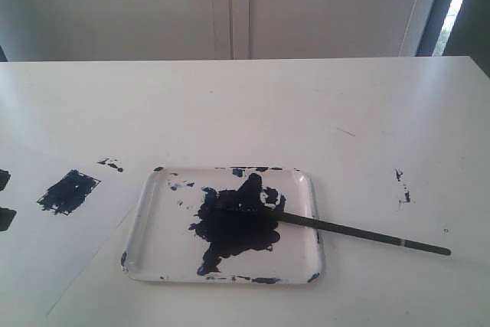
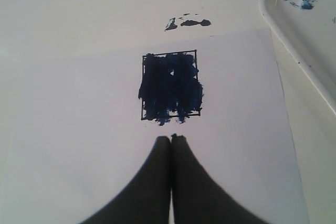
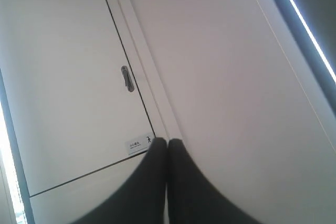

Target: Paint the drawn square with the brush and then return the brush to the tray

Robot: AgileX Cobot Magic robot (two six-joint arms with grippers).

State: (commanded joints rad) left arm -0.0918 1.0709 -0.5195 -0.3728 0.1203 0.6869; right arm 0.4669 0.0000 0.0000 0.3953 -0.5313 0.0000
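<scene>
The drawn square (image 1: 68, 191) (image 2: 170, 85) lies on the paper at the left, filled with dark navy paint that spills slightly past its thin black outline. The white tray (image 1: 147, 220) (image 2: 294, 40) sits right of it with a big navy blot. The brush (image 1: 360, 233) rests with its dark tip in the blot and its handle sticking out over the tray's right rim onto the table. My left gripper (image 2: 171, 138) hovers close to the square, shut and holding nothing. My right gripper (image 3: 167, 141) is shut and empty, pointing at a wall. Only a bit of my left arm shows in the exterior view, at its left edge.
A white paper sheet (image 1: 46, 258) (image 2: 79, 145) covers the table's left front. Dark paint specks (image 1: 112, 163) (image 2: 190, 23) mark the table just beyond the paper, with more specks (image 1: 402, 187) at the right. A door with a handle (image 3: 127, 78) fills the right wrist view.
</scene>
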